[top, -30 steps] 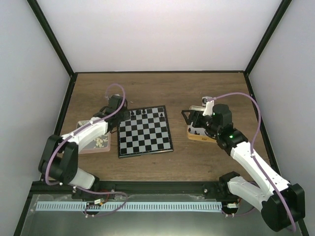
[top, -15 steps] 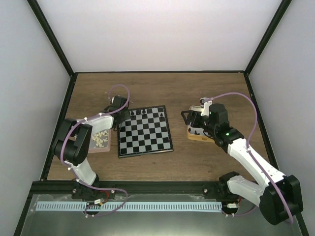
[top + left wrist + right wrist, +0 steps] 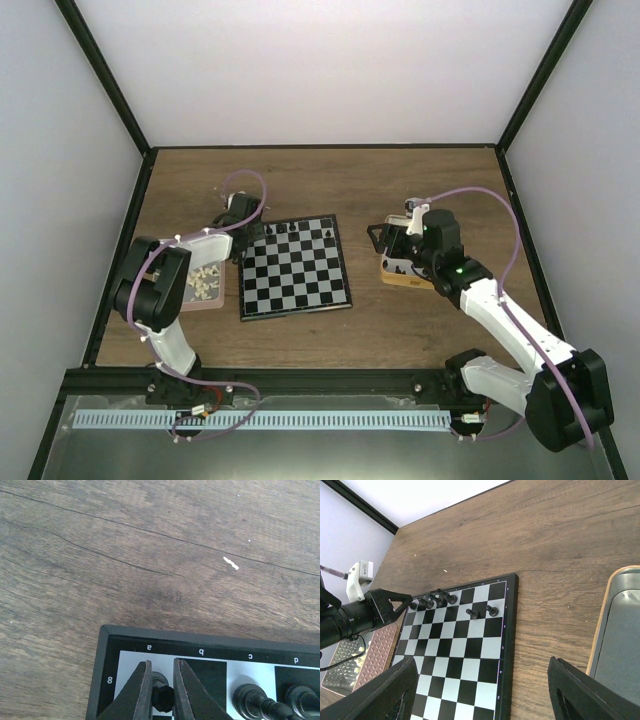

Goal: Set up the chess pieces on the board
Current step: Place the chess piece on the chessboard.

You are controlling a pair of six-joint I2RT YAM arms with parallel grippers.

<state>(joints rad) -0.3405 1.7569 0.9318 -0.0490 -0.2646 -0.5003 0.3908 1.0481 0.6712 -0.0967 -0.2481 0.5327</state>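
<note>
The board (image 3: 295,267) lies mid-table, with a few black chess pieces (image 3: 432,601) along its far row and two more (image 3: 472,613) one row nearer. My left gripper (image 3: 250,237) is at the board's far-left corner. In the left wrist view its fingers (image 3: 141,692) are closed round a black chess piece (image 3: 163,699) that stands on square a8, and two more pieces (image 3: 250,697) stand to its right. My right gripper (image 3: 482,680) is wide open and empty, above the table just right of the board (image 3: 465,645).
A pink tray (image 3: 200,285) with pale pieces sits left of the board. A rectangular metal tin (image 3: 405,272) on a wooden base sits right of it, under my right wrist, and also shows in the right wrist view (image 3: 620,625). Black frame posts border the table.
My left arm has folded and its gripper has moved a little toward the board's far-left corner. My right gripper has moved slightly left and away.
</note>
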